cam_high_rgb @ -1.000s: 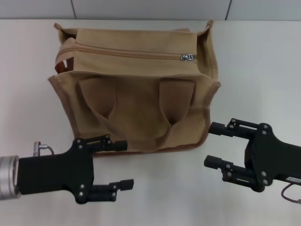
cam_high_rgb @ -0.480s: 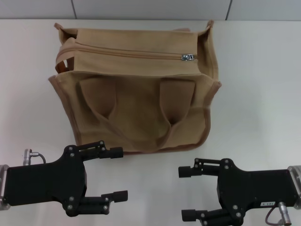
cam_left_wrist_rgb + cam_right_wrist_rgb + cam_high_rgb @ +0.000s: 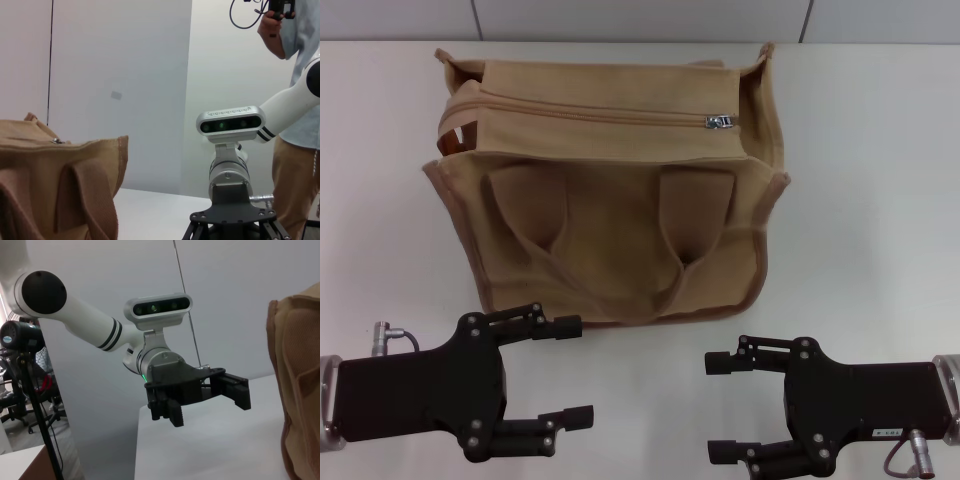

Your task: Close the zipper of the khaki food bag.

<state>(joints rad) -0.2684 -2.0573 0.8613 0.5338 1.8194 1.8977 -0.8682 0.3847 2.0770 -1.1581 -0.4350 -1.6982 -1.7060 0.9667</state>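
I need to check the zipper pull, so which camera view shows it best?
The head view: the silver zipper pull sits in plain sight on the khaki food bag's top panel, toward the robot's right. The left wrist view catches only a small glint side-on. The right wrist view shows none of it.

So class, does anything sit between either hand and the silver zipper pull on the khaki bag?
Only the bag itself. Both hands, left hand and right hand, sit open on the near side. The khaki food bag has handles and a front panel between them and the zipper pull.
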